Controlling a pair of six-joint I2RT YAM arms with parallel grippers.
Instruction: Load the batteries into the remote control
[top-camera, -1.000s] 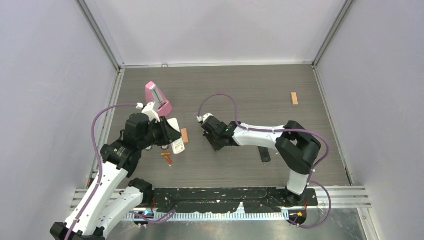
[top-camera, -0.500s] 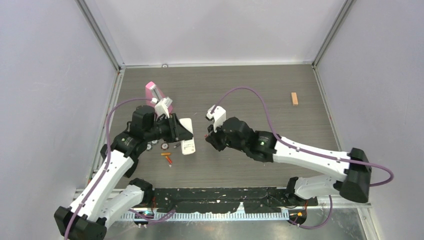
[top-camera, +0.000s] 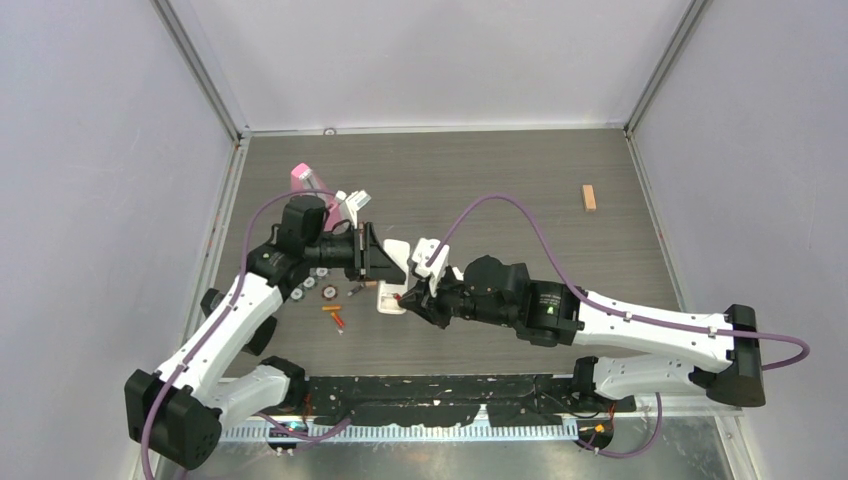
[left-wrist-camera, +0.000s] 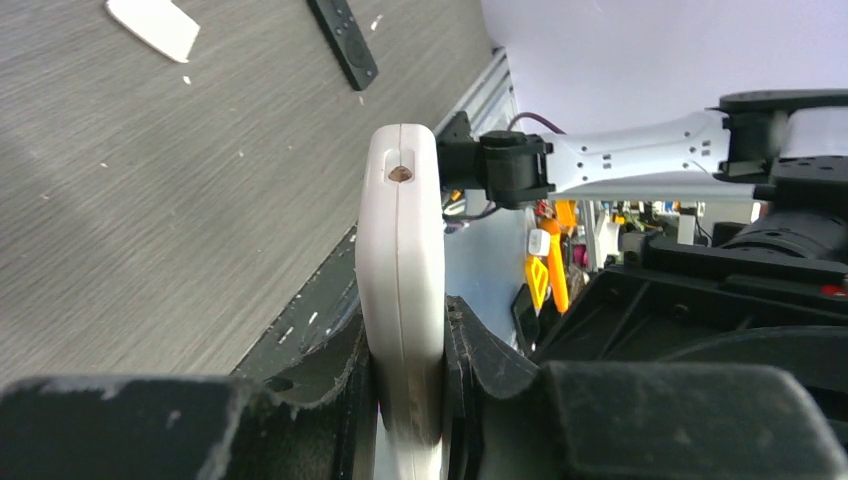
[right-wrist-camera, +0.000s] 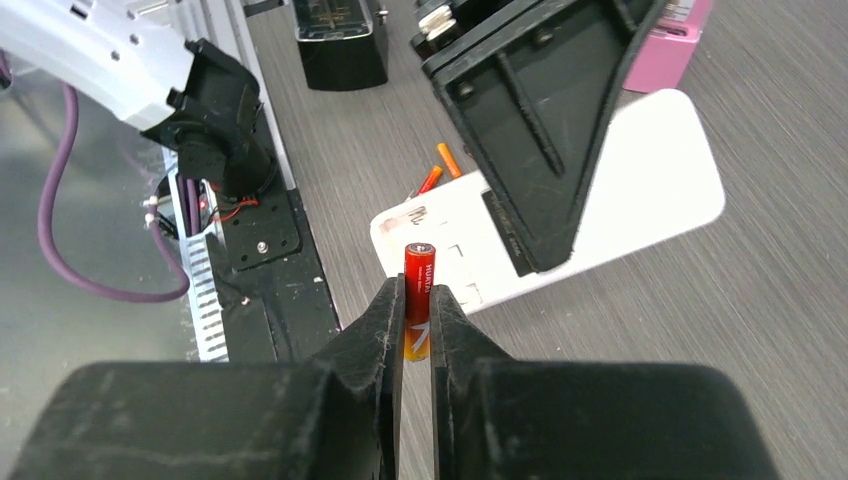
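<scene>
- Left gripper, seen from above, is clamped on a white remote left of the middle of the table. Right gripper meets the remote's near end, pinching a red battery. Two loose batteries lie just left of the remote, near a few round discs. A pink object sits behind the left arm, and a tan block lies far right.
- Left wrist view: black fingers squeeze the flat faces of the white remote, which is seen edge-on. A slim black remote lies on the table beyond.
- Right wrist view: the right gripper is closed on the battery, which stands upright between its jaws, just in front of the near end of the white remote. That end shows what looks like a battery bay. The loose batteries lie beyond.
</scene>
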